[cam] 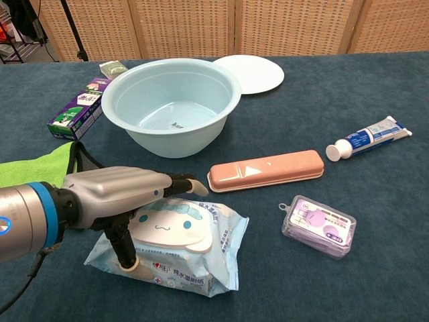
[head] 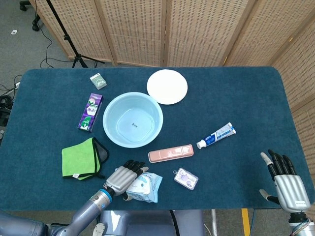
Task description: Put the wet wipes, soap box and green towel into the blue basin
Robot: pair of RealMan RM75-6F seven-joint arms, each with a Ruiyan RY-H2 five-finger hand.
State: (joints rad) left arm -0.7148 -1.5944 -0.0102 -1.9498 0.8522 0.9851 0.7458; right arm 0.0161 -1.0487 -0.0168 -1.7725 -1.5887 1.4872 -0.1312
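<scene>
Blue basin [head: 132, 119], one wipes pack [cam: 181, 245]

Each hand, left hand [cam: 127, 194] and right hand [head: 286, 181], has a silver-grey shell back, black fingers with pale beige tips, and behind the left one a silver forearm ringed by a blue band.

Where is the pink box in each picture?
Head view: the pink box lies just below the blue basin, near the middle.
Chest view: the pink box lies at the centre, to the right of and nearer than the basin.
Shared landmark: the toothpaste tube to its right.
</scene>
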